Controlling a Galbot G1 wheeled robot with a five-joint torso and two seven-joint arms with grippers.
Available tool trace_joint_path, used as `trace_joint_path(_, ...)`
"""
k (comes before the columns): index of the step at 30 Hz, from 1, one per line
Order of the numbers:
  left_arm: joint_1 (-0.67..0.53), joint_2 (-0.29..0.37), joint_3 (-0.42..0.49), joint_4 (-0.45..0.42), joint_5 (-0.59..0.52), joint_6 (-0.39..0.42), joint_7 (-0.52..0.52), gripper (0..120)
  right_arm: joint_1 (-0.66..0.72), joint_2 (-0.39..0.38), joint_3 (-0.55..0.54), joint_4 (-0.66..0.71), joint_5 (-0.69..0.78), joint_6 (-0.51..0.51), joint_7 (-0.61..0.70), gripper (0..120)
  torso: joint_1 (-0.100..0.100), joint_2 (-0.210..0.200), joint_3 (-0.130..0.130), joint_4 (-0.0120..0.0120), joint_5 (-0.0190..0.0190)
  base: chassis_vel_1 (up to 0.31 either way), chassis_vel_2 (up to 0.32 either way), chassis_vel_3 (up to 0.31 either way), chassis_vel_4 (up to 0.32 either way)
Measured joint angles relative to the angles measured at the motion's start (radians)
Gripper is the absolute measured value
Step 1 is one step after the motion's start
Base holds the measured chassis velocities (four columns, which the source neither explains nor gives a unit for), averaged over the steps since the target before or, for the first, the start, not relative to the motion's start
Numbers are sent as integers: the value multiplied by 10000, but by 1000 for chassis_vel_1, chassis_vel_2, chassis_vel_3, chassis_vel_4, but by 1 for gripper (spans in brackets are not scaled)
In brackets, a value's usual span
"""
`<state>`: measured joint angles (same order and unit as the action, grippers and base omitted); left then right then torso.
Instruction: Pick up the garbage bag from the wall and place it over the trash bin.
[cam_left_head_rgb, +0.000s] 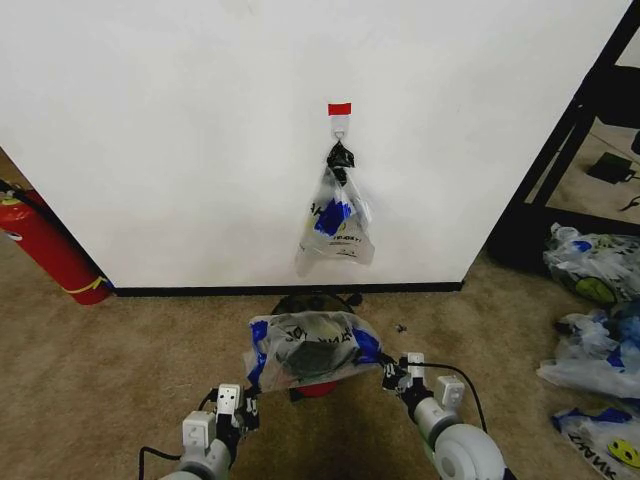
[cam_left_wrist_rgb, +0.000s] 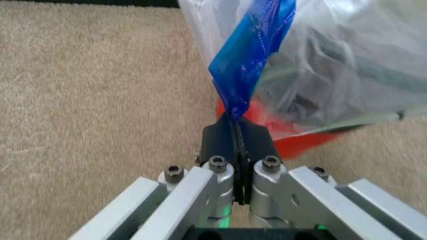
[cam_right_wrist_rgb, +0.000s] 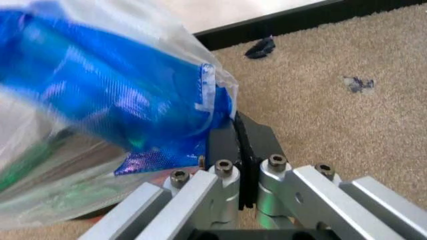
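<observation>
While the garbage bag (cam_left_head_rgb: 312, 348) is stretched over the trash bin (cam_left_head_rgb: 318, 385), each blue handle is pinched in pressed-together fingers

It is judged light, limp, slippery and easily torn, so the handles are the places to be held. One bag is held by the left gripper (cam_left_wrist_rgb: 235, 131) and right gripper (cam_right_wrist_rgb: 239, 134); one clipped bundle (cam_left_head_rgb: 335, 222) is hung on the wall (cam_left_head_rgb: 180, 130); several bags (cam_left_head_rgb: 592, 330) are piled aside

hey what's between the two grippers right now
In the head view, the garbage bag is stretched between the left gripper and the right gripper, draped over the trash bin.
</observation>
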<state>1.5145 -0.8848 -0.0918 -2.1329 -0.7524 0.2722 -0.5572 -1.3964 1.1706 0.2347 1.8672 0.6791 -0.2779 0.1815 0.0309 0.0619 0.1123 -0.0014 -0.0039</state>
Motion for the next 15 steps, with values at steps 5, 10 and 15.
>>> trace_joint_path(5,-696,-226,187,529,-110,57,18,0,367,152,4,-473,131,-68,3,0,0,-2,0,-1,1,0,0,0,0)
trace_joint_path(10,-1226,-314,461,1011,-104,76,168,0,684,334,-4,-920,181,-99,-146,0,0,-2,0,0,0,0,0,0,0)
trace_joint_path(15,-1531,-347,697,1257,-63,155,248,0,915,500,-35,-1271,174,-63,-277,0,0,-2,1,0,0,0,0,0,0)
